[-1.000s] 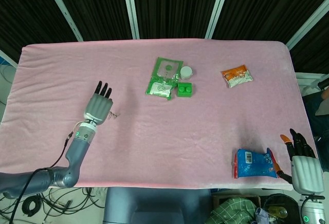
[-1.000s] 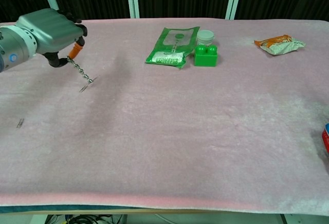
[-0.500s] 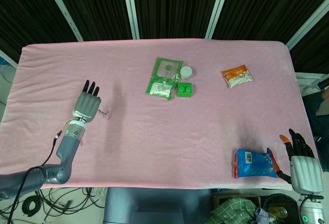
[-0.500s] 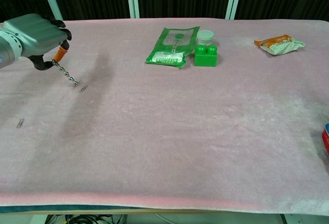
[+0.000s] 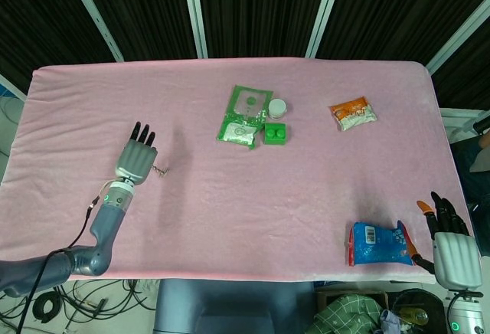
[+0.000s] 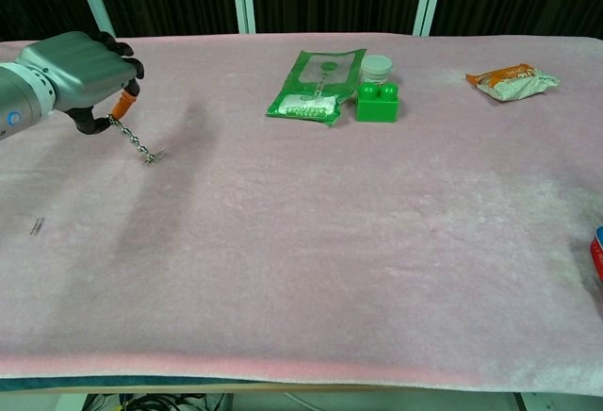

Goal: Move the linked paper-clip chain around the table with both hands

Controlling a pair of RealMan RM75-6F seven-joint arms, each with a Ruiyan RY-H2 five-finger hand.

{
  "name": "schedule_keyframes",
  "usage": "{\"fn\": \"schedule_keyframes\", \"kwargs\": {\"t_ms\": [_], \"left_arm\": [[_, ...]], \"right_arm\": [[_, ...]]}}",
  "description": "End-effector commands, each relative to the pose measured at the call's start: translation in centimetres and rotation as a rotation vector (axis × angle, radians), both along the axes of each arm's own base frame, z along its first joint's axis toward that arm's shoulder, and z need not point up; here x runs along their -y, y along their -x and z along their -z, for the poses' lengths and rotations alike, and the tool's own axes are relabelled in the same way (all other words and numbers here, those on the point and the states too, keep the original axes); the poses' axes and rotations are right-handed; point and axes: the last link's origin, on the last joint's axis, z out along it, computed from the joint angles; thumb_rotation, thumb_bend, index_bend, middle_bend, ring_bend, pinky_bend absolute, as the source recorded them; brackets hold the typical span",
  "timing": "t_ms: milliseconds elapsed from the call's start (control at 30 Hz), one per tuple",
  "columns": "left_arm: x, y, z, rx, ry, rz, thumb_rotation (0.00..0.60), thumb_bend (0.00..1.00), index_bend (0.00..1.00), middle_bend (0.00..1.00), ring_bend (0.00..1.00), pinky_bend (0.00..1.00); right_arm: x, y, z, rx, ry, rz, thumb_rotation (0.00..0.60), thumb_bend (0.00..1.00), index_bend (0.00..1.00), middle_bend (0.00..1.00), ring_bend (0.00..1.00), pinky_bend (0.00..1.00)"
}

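**Chain dangling from the left hand, right hand idle**

Broadly, the pink table (image 5: 230, 219) takes up nearly everything in both views. At its near right edge lies a blue packet (image 5: 379, 244); toward the back sit a green pouch (image 6: 316, 83), a green block (image 6: 378, 104), a white cap (image 6: 377, 65) and an orange snack bag (image 6: 509, 80).

The left hand (image 6: 80, 73) hovers over the table's left side, fingers curled, pinching the top of the paper-clip chain (image 6: 137, 140). The chain hangs slanting down, its lower end touching or just off the cloth; I cannot tell which. One loose clip (image 6: 37, 226) lies apart, nearer the front edge.

The right hand (image 5: 452, 246) sits off the near right corner, fingers extended and holding nothing.

The step in hand looks like lowering the chain's end onto another loose clip. Since the task wants both hands, the next move probably calls for bringing the chain toward the middle, where the right hand could reach it.
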Motion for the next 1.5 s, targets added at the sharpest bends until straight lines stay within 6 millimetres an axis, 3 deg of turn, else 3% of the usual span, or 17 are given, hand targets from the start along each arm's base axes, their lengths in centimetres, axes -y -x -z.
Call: {"fn": "schedule_keyframes", "kwargs": {"t_ms": [33,267,467,700,900,1167,1500], "left_arm": [[0.1,0.0,-0.1,0.001,0.001,0.000,0.600,0.42,0.60,0.15,0.00,0.00],[1.2,0.1,-2.3,0.004,-0.014,0.015,0.600,0.42,0.60,0.15,0.00,0.00],[3.7,3.3,-6.1,-0.046,-0.025,-0.013,0.600,0.42,0.60,0.15,0.00,0.00],[6.6,6.2,-8.3,-0.044,-0.004,-0.056,0.600,0.42,0.60,0.15,0.00,0.00],[8.8,8.0,-8.2,-0.038,0.047,-0.066,0.600,0.42,0.60,0.15,0.00,0.00],[9.3,8.4,-6.4,-0.028,0.115,-0.057,0.600,0.42,0.60,0.15,0.00,0.00],[9.2,8.8,-5.8,-0.055,0.136,-0.065,0.600,0.42,0.60,0.15,0.00,0.00]], "right_arm": [[0.0,0.0,0.0,0.000,0.002,0.000,0.600,0.16,0.18,0.00,0.01,0.19],[0.0,0.0,-0.2,0.001,0.007,0.000,0.600,0.16,0.18,0.00,0.01,0.19],[-0.1,-0.1,-0.2,0.002,0.004,0.001,0.600,0.16,0.18,0.00,0.01,0.19],[-0.1,-0.2,0.0,-0.002,-0.001,-0.001,0.600,0.16,0.18,0.00,0.01,0.19],[-0.1,-0.2,0.1,-0.006,0.000,0.001,0.600,0.16,0.18,0.00,0.01,0.19],[-0.2,-0.1,-0.4,-0.005,0.014,0.003,0.600,0.16,0.18,0.00,0.01,0.19],[-0.1,-0.1,-0.4,-0.001,0.007,0.004,0.600,0.16,0.18,0.00,0.01,0.19]]}}
